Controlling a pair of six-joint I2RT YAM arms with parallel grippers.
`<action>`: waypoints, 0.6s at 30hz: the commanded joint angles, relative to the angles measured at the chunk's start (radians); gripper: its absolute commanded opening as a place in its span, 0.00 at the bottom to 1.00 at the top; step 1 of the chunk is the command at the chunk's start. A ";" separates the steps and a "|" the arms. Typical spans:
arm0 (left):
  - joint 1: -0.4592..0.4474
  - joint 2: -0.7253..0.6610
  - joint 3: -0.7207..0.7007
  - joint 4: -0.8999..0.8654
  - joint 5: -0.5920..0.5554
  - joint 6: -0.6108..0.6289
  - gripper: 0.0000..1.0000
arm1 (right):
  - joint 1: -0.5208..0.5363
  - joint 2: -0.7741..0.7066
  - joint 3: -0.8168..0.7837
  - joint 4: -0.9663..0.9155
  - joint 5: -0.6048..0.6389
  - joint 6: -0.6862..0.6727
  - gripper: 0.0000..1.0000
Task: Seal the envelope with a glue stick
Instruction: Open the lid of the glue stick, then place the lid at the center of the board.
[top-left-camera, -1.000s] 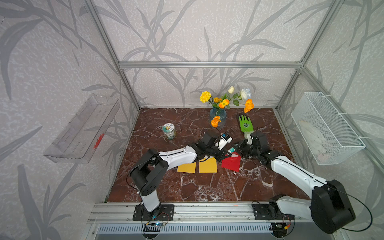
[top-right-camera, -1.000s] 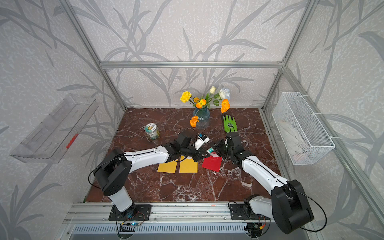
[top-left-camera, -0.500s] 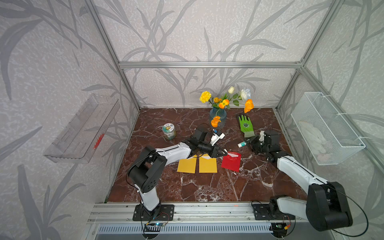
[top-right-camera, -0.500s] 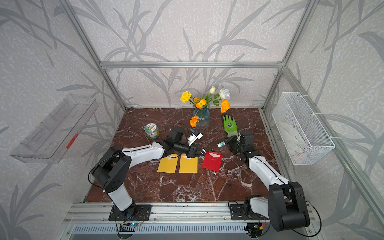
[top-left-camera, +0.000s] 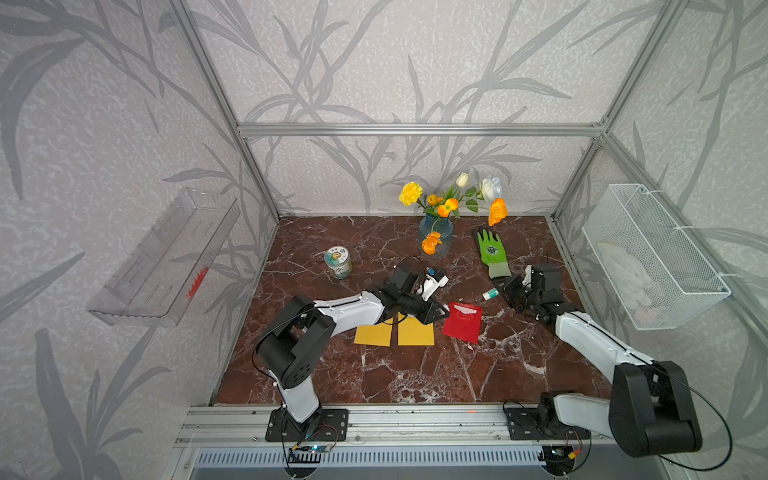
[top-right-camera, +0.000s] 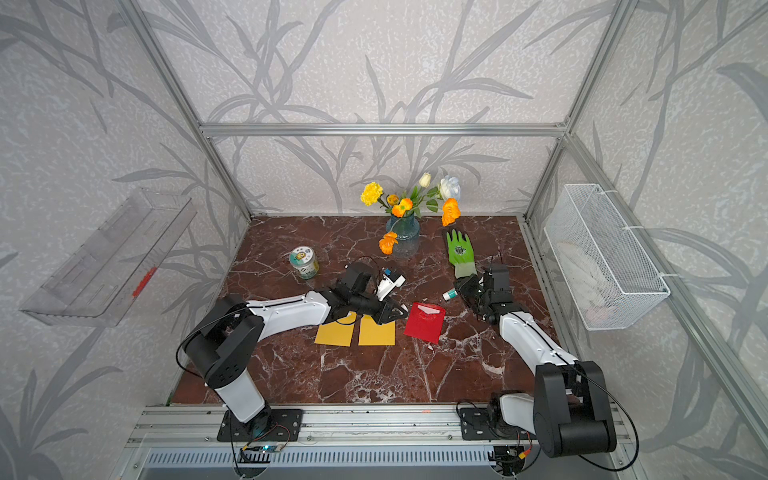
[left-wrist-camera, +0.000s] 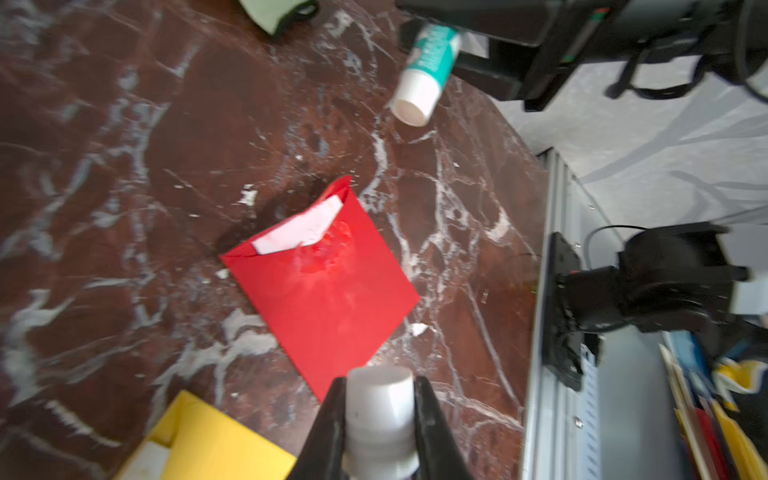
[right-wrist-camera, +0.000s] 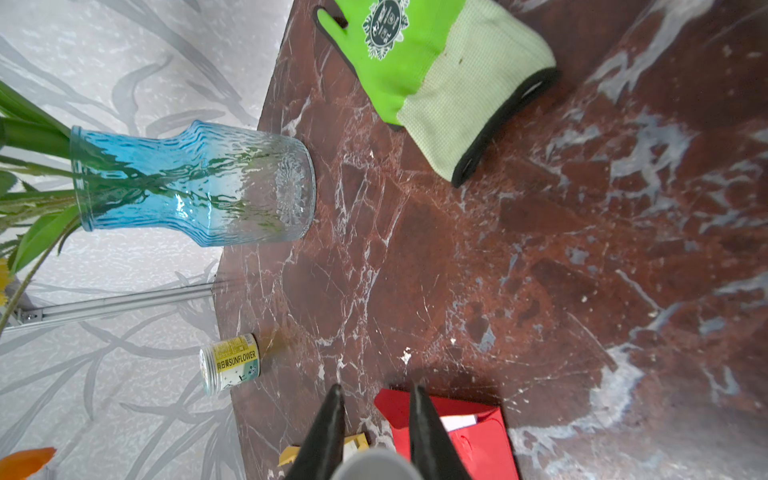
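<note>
Here the glue stick (left-wrist-camera: 427, 70) is white, teal-banded, seemingly uncapped.

Marble top (top-left-camera: 374, 374): envelope (top-left-camera: 462, 322), glove (top-left-camera: 492, 253), vase (top-left-camera: 436, 235), jar (top-left-camera: 338, 262)

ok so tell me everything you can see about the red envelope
The red envelope is a smooth paper rectangle lying flat on the marble table, unsealed, with a white card showing at its mouth and a wrinkled, wet-looking patch just below. It lies beside the yellow envelopes, apart from them.
</note>
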 joint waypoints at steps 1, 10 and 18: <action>-0.007 -0.013 -0.037 0.193 -0.219 0.031 0.04 | 0.008 -0.057 0.008 -0.039 -0.024 -0.051 0.00; -0.025 0.181 -0.081 0.668 -0.435 0.074 0.05 | 0.008 -0.147 -0.062 -0.053 -0.041 -0.039 0.00; -0.028 0.342 -0.064 0.824 -0.513 0.133 0.07 | 0.007 -0.166 -0.115 0.001 -0.072 0.003 0.00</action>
